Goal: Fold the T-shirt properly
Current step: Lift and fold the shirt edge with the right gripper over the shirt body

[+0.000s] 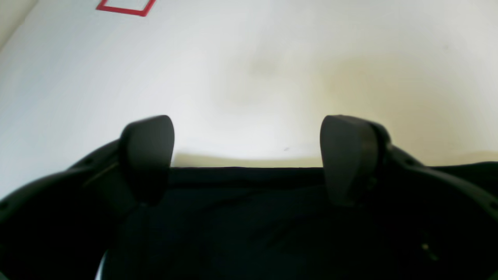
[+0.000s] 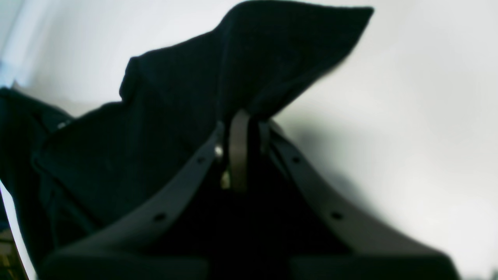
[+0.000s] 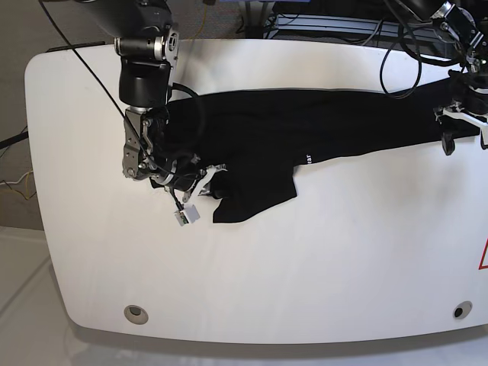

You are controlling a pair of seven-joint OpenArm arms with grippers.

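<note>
Counter [image 3: 305, 267] is white w/ rounded corners; near half is bare across most of its width, incl. the whole front edge. Two small round holes sit near the front edge, one front-left [image 3: 136, 311], one front-right [image 3: 457, 311]. A bit of red marking [image 3: 483, 255] shows at the right edge in base view; left wrist view has a red outlined square [image 1: 125, 7] on the counter far ahead of the pincer. Beyond the back edge: cables and dark gear, too cluttered to tell apart.

T-shirt [image 3: 305, 126] lies stretched in a long band across the back half of the counter, from the arm on base view's left to the arm on its right. One flap hangs toward the front around the middle-left, ending in a squared corner; tiny white print is next to it. Lots of open counter in front of the cloth, little behind it.

Right pincer [image 2: 238, 128] (base view's left [image 3: 177, 177]): closed, gripping the T-shirt. In its wrist view a fold of black cloth rises out from between the shut fingers and peaks above them. A small white connector block on wires dangles just beside it.

Left pincer [image 1: 247, 155] (base view's right [image 3: 457, 126]): fingers spread wide, nothing between them. It's at the T-shirt's right end; the cloth's straight edge runs across just behind the fingertips [image 1: 148, 147], bare counter ahead of them. Can't tell if the fingers touch the cloth.
</note>
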